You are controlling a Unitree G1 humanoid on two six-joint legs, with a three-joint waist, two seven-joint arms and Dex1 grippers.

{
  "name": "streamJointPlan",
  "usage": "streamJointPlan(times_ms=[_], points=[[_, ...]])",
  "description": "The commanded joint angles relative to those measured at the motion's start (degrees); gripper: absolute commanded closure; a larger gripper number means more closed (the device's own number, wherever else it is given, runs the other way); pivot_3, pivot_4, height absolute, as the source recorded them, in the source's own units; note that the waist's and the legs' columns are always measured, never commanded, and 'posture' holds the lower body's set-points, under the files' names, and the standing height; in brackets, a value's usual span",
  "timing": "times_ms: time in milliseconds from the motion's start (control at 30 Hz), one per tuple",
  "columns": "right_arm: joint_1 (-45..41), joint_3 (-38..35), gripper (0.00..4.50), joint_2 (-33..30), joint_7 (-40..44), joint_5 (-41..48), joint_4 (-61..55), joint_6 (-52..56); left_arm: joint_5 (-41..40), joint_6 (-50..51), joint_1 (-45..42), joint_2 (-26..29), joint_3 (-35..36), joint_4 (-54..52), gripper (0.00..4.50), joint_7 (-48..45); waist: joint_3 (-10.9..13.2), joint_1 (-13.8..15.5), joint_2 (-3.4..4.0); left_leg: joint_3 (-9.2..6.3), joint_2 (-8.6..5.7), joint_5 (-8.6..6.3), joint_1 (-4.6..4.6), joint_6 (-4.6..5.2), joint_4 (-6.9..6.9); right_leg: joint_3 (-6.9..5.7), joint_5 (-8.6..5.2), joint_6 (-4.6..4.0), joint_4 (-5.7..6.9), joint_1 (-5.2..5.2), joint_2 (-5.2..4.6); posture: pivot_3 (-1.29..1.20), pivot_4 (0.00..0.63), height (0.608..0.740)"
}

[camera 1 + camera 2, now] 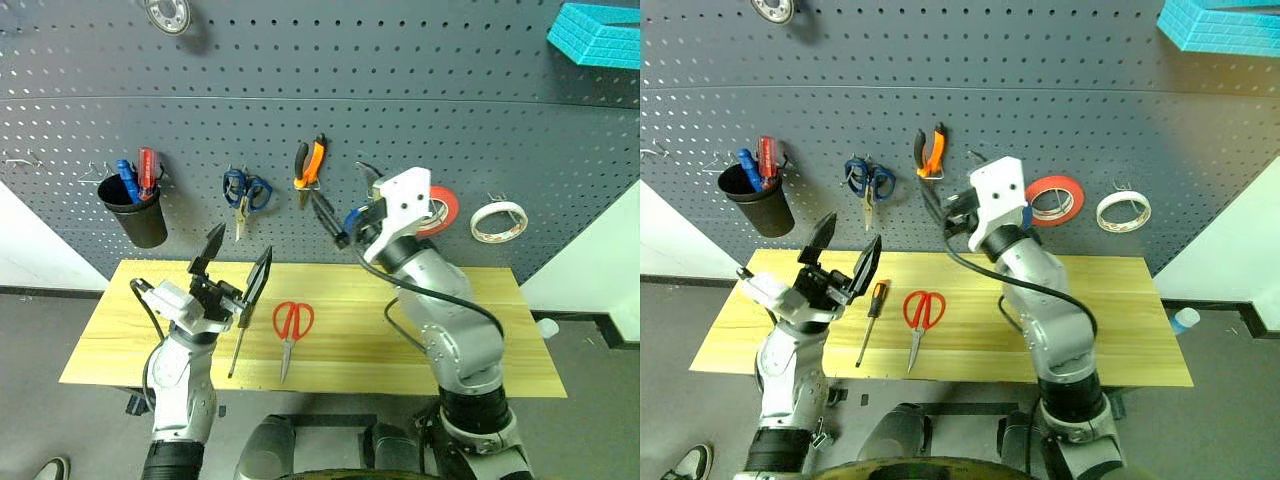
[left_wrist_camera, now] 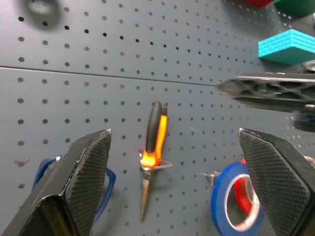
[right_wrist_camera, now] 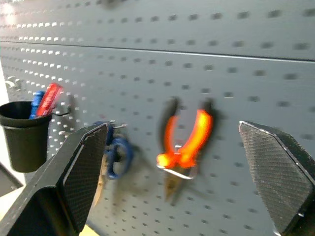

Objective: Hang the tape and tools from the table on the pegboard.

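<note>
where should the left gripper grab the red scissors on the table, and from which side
Grip the red-handled scissors at the pivot, just below the loops, coming straight down from above. They lie flat on the table, loops toward the pegboard, blades toward the robot. The open left gripper is nearest; the screwdriver alongside leaves room for the fingers.

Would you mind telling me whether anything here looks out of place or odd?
Nothing looks damaged or spilled. Only the red-handled scissors and the screwdriver lie loose on the table, while the pliers and tape already hang on the pegboard.
</note>
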Motion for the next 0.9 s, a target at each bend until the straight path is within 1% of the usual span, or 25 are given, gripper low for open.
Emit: streamJointPlan(times_ms=[33,100,167,267,433,567,633,733,767,867,900], points=[[1.7,-3.6,0.04,-4.7,8.0,9.1,-3.8,4.9,2.0,0.2,-1.9,-0.3,-0.8,1.6,0.17,0.6,-0.3,0.0,0.07,0.00,0.00,0.00,0.00,0.00,0.00,0.01,0.01,0.01,-0.01,0.00,0.00,0.29,0.000,0.740],[3.9,-4.4,0.04,-8.0,12.0,13.6,-5.2,7.9,3.1,0.6,-2.9,-0.6,-1.2,2.9,0.17,1.2,-0.5,0.0,0.19,0.00,0.00,0.00,0.00,0.01,-0.02,0.01,-0.01,0.06,-0.06,0.01,0.00,0.29,0.000,0.740],[5.6,-4.9,0.04,-10.4,13.8,15.6,-6.0,8.8,3.8,0.3,-3.5,-0.9,-1.3,3.9,0.17,1.6,-0.5,0.1,0.25,-0.02,0.00,-0.01,0.00,0.03,-0.05,0.01,0.08,0.25,-0.06,0.00,0.00,0.28,0.000,0.740],[8.8,-5.5,0.04,-14.1,18.1,19.0,-6.9,8.9,6.0,0.7,-4.6,-1.6,-0.8,5.6,0.17,4.2,-0.6,0.1,0.25,-0.01,0.00,-0.02,-0.01,0.05,-0.04,0.01,0.09,0.27,-0.08,0.00,0.00,0.28,0.000,0.740],[12.2,-5.4,0.04,-18.8,24.2,21.4,-6.2,6.0,8.4,2.9,-6.1,-2.2,-0.3,7.5,0.17,8.6,-0.8,0.1,0.26,-0.02,-0.01,-0.02,0.15,0.05,0.01,0.01,0.08,0.24,-0.12,0.23,0.00,0.29,0.000,0.740],[13.6,-5.5,0.04,-21.3,27.9,22.0,-4.9,3.7,9.7,4.7,-6.4,-2.6,-0.4,7.7,0.17,11.6,-0.8,0.0,0.23,-0.01,-0.01,-0.04,0.83,0.08,0.00,0.01,-0.04,0.13,-0.24,0.89,0.00,0.29,0.000,0.740],[13.7,-5.4,0.04,-22.2,28.9,22.0,-4.2,3.0,10.5,5.7,-6.2,-2.6,-0.8,7.7,0.17,12.4,-0.9,0.0,0.22,-0.01,-0.01,-0.04,0.87,0.08,0.00,0.01,-0.14,0.28,-0.25,0.93,0.00,0.29,0.000,0.740],[13.6,-5.4,0.04,-22.7,29.3,21.8,-3.2,2.2,16.2,13.9,-5.2,0.2,-2.9,7.2,0.17,14.6,-0.9,0.1,0.22,-0.01,-0.01,-0.04,0.89,0.08,-0.01,0.01,-0.11,0.24,-0.24,0.93,0.00,0.29,0.000,0.740],[13.5,-5.4,0.04,-22.8,29.3,21.7,-3.0,2.0,16.8,15.1,-5.0,0.6,-3.2,7.0,0.17,14.9,-0.9,0.0,0.22,-0.01,-0.01,-0.04,0.89,0.08,-0.02,0.01,-0.09,0.21,-0.22,0.92,0.01,0.29,0.000,0.740],[13.3,-4.9,0.04,-22.7,28.8,21.9,-3.3,2.0,20.1,26.6,-4.8,3.2,-5.5,5.1,0.17,15.9,-0.9,0.1,0.23,-0.01,-0.01,-0.04,0.88,0.08,-0.03,0.02,-0.06,0.16,-0.22,0.92,0.00,0.29,0.000,0.740],[13.3,-4.6,0.04,-22.6,28.7,22.1,-3.7,2.1,20.3,29.5,-4.9,3.2,-5.5,4.9,0.17,17.1,-0.9,0.1,0.23,-0.01,-0.02,-0.04,0.88,0.08,-0.04,0.02,-0.06,0.16,-0.22,0.92,0.00,0.29,0.000,0.740]])
